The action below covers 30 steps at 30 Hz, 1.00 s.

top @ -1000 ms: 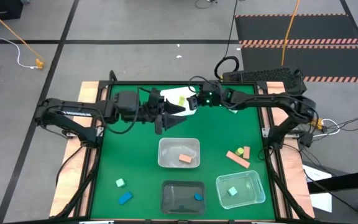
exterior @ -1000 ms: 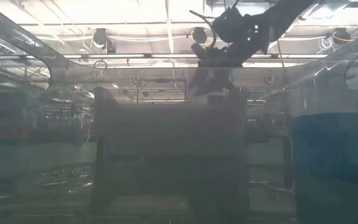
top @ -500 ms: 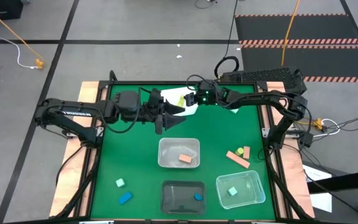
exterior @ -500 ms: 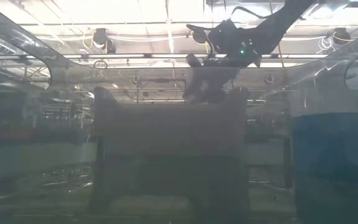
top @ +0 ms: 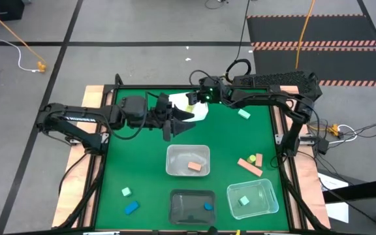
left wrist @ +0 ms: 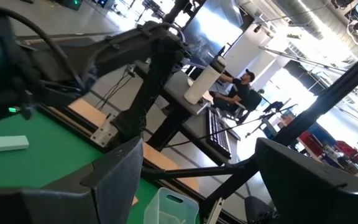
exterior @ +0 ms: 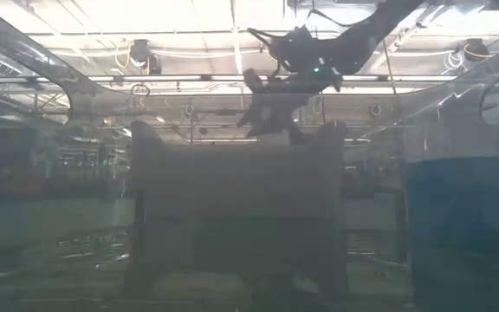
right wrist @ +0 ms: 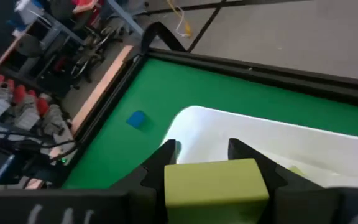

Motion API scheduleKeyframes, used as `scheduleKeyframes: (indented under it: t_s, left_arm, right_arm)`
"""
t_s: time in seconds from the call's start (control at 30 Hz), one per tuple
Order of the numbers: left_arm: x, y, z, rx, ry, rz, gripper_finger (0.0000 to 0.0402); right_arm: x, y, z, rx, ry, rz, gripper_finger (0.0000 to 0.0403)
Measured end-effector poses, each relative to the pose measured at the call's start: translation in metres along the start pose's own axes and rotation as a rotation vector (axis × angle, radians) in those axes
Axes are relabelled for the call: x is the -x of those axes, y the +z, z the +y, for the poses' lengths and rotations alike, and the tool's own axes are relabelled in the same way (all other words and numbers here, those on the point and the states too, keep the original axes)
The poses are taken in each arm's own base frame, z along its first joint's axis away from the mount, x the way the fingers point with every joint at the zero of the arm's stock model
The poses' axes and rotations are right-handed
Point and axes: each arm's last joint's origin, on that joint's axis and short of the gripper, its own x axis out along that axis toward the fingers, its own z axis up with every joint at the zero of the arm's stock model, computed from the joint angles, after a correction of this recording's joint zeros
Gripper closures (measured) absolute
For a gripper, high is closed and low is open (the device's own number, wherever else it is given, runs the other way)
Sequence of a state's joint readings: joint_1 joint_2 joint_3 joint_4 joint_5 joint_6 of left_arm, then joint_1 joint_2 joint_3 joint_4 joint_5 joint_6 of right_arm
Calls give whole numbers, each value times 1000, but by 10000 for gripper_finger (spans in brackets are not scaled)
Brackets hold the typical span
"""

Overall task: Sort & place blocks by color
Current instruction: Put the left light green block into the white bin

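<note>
My right gripper [right wrist: 204, 152] hangs over the white tub [right wrist: 241, 134] at the far middle of the table [top: 200, 112], shut on a yellow block [right wrist: 216, 183]. Another yellow piece [right wrist: 294, 171] lies in that tub. My left gripper [top: 175, 121] is open and empty beside the tub's near left corner. Loose on the mat are a mint block [top: 243, 113], salmon blocks [top: 250, 163], a mint cube [top: 126, 192] and a blue block [top: 131, 207]. A further blue block [right wrist: 136, 119] shows in the right wrist view. My right gripper pinches the yellow block by two opposite side faces [right wrist: 173, 186], one finger on each. The fingers reach in from the table's right, slanting down. The block is lifted clear, held level above the white tub's floor.
A clear tub [top: 188, 160] with a salmon block sits mid-table. At the near edge a dark tub [top: 191, 205] holds a blue block, and a clear tub [top: 252, 198] holds a mint block. A raised black frame [top: 279, 140] rims the mat.
My right gripper, still shut on the yellow block, has moved toward the table's left and far edge until it is over the white tub. As the arm moved off, the mint block on the far right of the mat came into view.
</note>
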<state>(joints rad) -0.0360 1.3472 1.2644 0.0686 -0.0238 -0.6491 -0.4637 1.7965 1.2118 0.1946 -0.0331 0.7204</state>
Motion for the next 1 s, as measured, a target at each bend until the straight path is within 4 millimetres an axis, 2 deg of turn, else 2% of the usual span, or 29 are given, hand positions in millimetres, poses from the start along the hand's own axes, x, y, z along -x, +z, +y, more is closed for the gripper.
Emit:
scheduleKeyframes:
  t_s: [0.13,0.37,1.0]
  left_arm:
    - [1,-3,-2,5,0,19,95]
    - [3,-2,-1,6,11,27,94]
    - [3,0,2,6,24,25,94]
  right_arm:
    - [-6,-1,-1,-4,-16,58,289]
    - [-3,-9,-8,-11,-125,180,289]
    - [-2,-21,0,30,-130,226,289]
